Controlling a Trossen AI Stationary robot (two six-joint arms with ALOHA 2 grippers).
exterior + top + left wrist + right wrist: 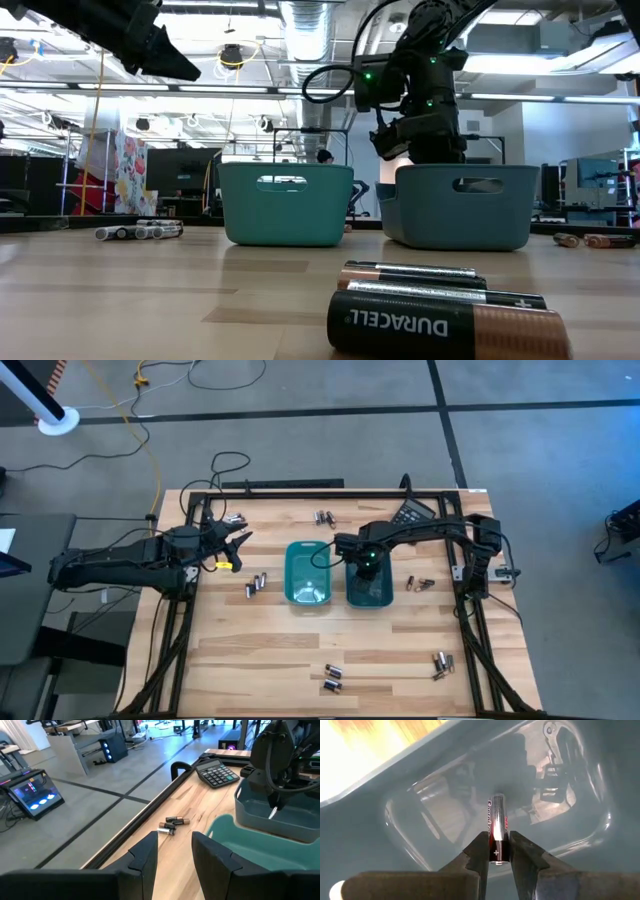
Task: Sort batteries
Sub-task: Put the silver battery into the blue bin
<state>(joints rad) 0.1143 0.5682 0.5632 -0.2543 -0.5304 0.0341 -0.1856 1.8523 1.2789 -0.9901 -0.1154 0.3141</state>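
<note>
My right gripper (498, 840) points down into the right teal tray (372, 595) and is shut on one dark battery (497, 822) with a red band. The tray's glossy floor shows behind the battery. The left teal tray (306, 573) stands beside it. My left gripper (175, 840) hovers open over the table's left part, with nothing between its fingers. Loose batteries lie on the wood in small groups: left of the trays (257, 585), at the far edge (323, 517), right of the trays (420, 584) and near the front (333, 678). My right gripper pinches the battery near its plus-marked end (496, 851) between its two fingers. The fingers come from above, pointing down, and the battery runs on along them past their tips. It hangs upright inside the right tray; whether its lower end (496, 797) touches the floor I cannot tell.
A black calculator (412, 513) lies at the far right of the table. More batteries lie near the front right corner (440, 663) and the far left (234, 518). A dark frame runs along the table's edges. Bare wood lies between the trays and the front edge.
</note>
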